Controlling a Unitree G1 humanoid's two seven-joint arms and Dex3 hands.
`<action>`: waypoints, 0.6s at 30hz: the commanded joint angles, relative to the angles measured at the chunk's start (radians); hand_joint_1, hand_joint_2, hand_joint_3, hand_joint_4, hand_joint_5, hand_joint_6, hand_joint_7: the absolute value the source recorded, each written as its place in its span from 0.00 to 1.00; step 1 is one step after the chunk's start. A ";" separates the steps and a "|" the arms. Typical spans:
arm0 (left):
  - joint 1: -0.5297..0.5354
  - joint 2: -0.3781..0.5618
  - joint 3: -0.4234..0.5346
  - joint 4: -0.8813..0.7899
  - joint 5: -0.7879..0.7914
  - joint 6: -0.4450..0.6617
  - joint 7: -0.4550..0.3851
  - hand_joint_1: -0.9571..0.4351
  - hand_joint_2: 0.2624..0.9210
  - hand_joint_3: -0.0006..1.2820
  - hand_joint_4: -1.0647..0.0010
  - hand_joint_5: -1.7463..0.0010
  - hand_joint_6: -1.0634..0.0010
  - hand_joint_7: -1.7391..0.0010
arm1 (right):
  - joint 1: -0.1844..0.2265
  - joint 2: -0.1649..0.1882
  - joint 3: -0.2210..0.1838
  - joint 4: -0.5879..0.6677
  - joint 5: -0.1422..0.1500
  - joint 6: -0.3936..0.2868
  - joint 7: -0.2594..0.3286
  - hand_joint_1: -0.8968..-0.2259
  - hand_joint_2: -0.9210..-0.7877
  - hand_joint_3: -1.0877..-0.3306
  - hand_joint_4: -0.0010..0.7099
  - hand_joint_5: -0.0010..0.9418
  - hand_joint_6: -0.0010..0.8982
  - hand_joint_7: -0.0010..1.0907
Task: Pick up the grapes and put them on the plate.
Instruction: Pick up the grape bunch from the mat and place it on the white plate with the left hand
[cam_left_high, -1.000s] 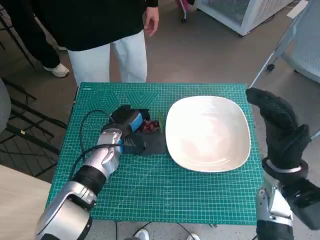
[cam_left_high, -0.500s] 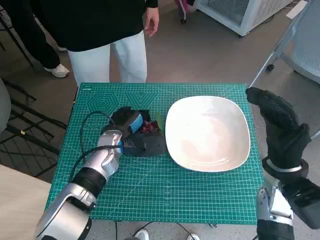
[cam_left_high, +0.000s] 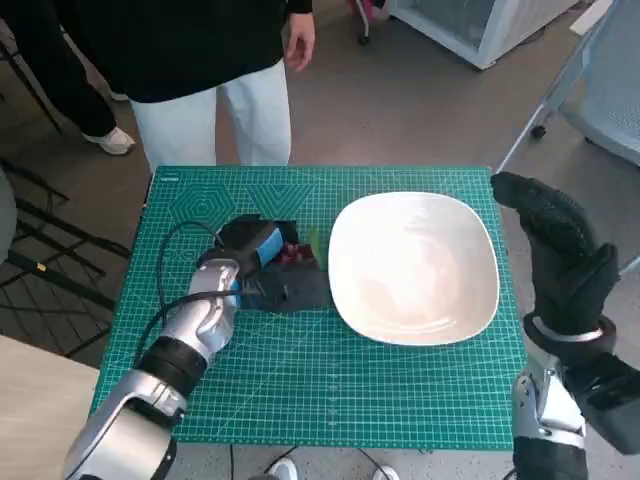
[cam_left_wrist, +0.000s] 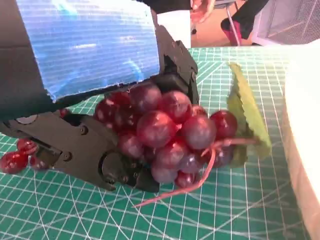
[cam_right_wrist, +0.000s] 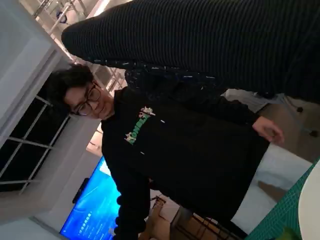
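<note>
Little has altered over the last second: the left robot hand (cam_left_high: 262, 262), black with blue tape over its back, is still found at the same spot beside the wide white oval plate (cam_left_high: 413, 266), and the slight shift of the whole head view is better put down to the camera than to any object. The bunch of dark red grapes with its green leaf (cam_left_wrist: 165, 135) is seen in the left wrist view to be held a little above the green gridded cutting mat (cam_left_high: 300, 380) covering the bench, just beside the plate's rim, with the black fingers (cam_left_wrist: 95, 155) closed against one side of the cluster; a few loose grapes (cam_left_wrist: 20, 155) are left at the far side of the fingers from the plate. Whether the bunch is firmly gripped cannot be told for certain, but a grasp appears to be formed. The bunch is lifted only a little as yet, so the transfer onto the plate remains to be done. The right robot hand (cam_left_high: 560, 250), in a black knitted glove, is held raised to the right of the plate, nothing being carried in it.
</note>
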 joint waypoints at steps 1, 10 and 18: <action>0.034 0.033 0.023 -0.089 -0.011 0.021 -0.030 0.69 1.00 0.09 0.40 0.26 0.46 0.34 | 0.007 0.004 0.003 0.016 -0.005 0.004 0.003 0.47 0.00 0.49 0.27 0.00 0.00 0.37; 0.089 0.088 0.068 -0.331 -0.002 0.078 -0.079 0.69 1.00 0.09 0.39 0.27 0.45 0.34 | 0.003 0.008 0.004 0.024 -0.003 0.000 0.004 0.48 0.00 0.48 0.27 0.00 0.00 0.37; 0.147 0.127 0.120 -0.557 0.007 0.114 -0.099 0.69 1.00 0.08 0.38 0.26 0.44 0.36 | -0.001 0.011 0.005 0.026 0.003 -0.001 0.007 0.48 0.00 0.48 0.27 0.00 0.00 0.36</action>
